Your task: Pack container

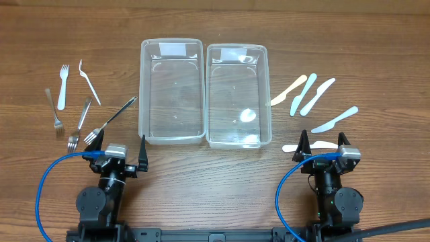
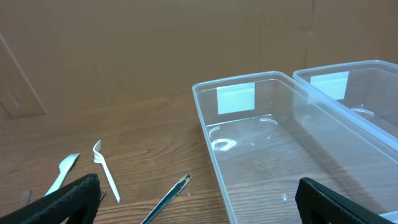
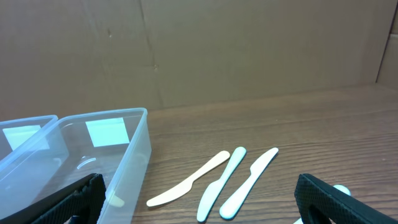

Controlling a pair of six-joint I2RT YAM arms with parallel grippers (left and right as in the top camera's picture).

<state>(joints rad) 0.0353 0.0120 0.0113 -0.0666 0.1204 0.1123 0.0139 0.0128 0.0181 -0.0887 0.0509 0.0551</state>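
Between forks [image 1: 62, 86] and knives [image 1: 302, 94], two clear containers [image 1: 142, 87] — left gripper [image 1: 121, 136], right gripper [image 1: 324, 134], jaws spread wide.

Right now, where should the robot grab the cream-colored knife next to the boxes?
Around its middle, coming straight down from above. The cream knife lies flat and slanted on the table, its far tip close to a blue knife. So the open right pincer should turn to straddle the narrow width and close across the two long edges.
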